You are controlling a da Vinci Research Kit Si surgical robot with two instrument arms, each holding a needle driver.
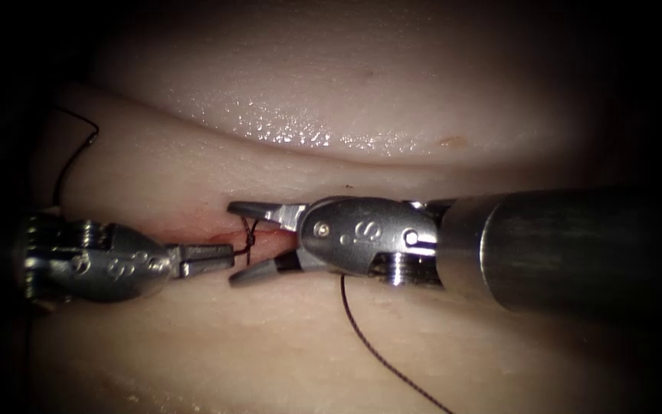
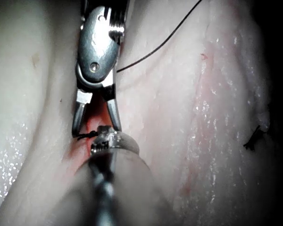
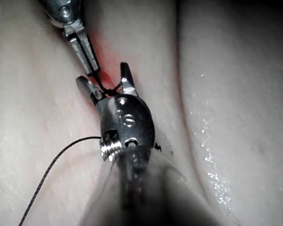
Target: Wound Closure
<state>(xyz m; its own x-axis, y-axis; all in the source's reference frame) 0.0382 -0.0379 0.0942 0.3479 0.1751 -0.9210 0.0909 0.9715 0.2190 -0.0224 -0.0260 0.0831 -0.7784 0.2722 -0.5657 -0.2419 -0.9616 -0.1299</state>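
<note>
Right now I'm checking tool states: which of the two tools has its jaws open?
The right tool: its jaws are spread around the knot over the cut. The left tool is shut on the thread there.

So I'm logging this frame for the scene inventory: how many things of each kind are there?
Grippers: 2, left gripper shut on the thread, right gripper open, holding nothing
Thread: 1
Tissue with its cut: 1
Total: 4

Surgical training lab, bench practice setup. Evidence: slab of pale, wet tissue [image 1: 331, 92] lit by narrow endoscope light, dark surround; two steel robotic instruments, left pincer [image 1: 207, 259] and right pincer [image 1: 258, 241], over reddened cut [image 1: 216, 230]; dark suture thread [image 1: 381, 349] trailing across surface.
</note>
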